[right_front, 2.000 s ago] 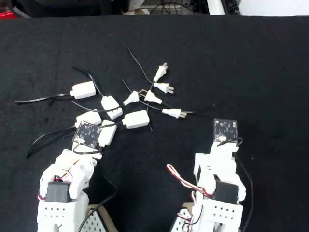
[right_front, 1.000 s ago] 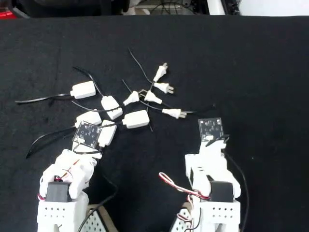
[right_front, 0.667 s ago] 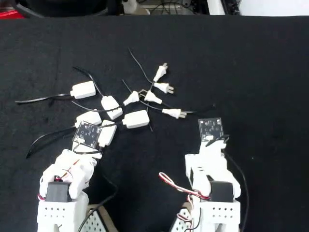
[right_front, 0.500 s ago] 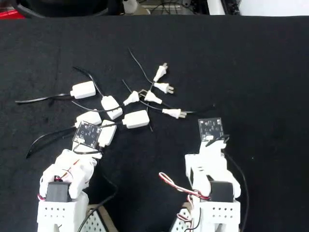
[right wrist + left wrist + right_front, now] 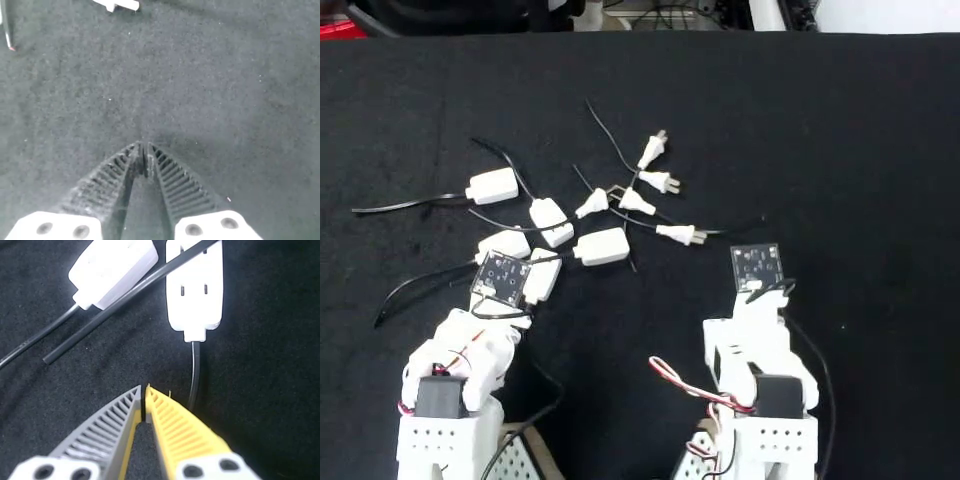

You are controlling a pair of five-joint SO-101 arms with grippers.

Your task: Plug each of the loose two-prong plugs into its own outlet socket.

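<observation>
High view: the right arm (image 5: 757,335) stands further to the left than two seconds ago and has kept still for the last second. The left arm (image 5: 470,350) has not moved. The five loose two-prong plugs (image 5: 660,181) lie in a cluster mid-table (image 5: 880,150), and the five white outlet sockets (image 5: 601,246) lie to their left, all where they were. None is plugged in.

Left wrist view: the left arm's jaws, one grey and one yellow, are pressed together on nothing, low over the cloth. Just ahead lies a socket (image 5: 195,290) with its two pairs of slots facing up, and its black cord (image 5: 195,370) runs back beside the yellow jaw. A second socket (image 5: 112,267) lies beside it. Another black cord (image 5: 125,295) crosses over both.

Right wrist view: the right arm's jaws are pressed together over bare cloth. One plug (image 5: 120,5) lies well ahead of them.
</observation>
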